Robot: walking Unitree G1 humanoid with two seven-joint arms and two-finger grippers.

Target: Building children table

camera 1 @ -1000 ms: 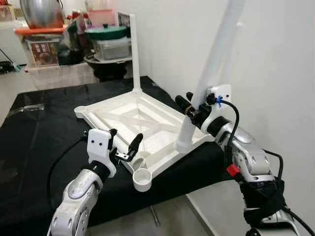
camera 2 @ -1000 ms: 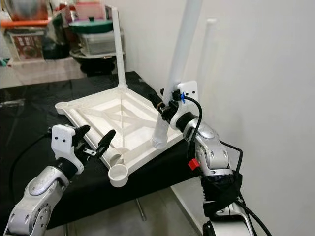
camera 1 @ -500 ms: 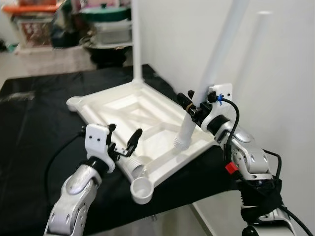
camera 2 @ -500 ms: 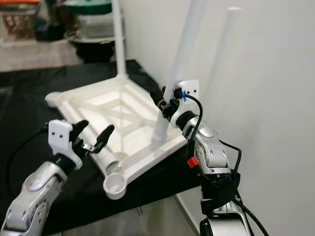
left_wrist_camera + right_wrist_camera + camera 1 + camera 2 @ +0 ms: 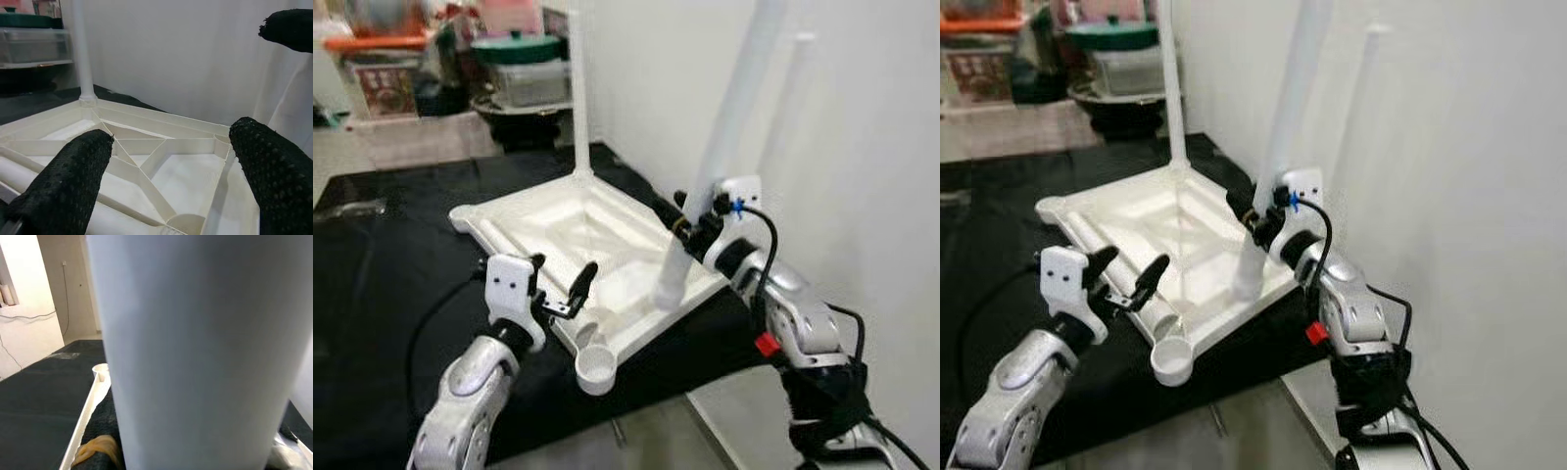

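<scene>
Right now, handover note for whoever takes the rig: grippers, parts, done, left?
Right gripper: jaws shut on a white leg, tilted, its lower end over the tabletop's near right edge.
Left gripper: jaws open, hovering over the near edge, holding nothing.
Upturned white tabletop lies on the black cloth.
Done: far-corner leg stands upright.
Left: seat the held leg; near corner socket empty; another leg lies in the tabletop.

Tabletop: white plastic tabletop point(image 5: 597, 235), upside down on the black cloth, ribbed underside facing up, round leg sockets at the corners.
Far leg: thin white leg point(image 5: 578, 93), standing upright in the far corner socket.
Held leg: thick white leg point(image 5: 715, 176), tilted, its lower end over the near right edge.
Loose leg: white leg point(image 5: 1121, 279), lying flat inside along the left edge.
Near socket: near socket point(image 5: 596, 364), open and unfilled.
</scene>
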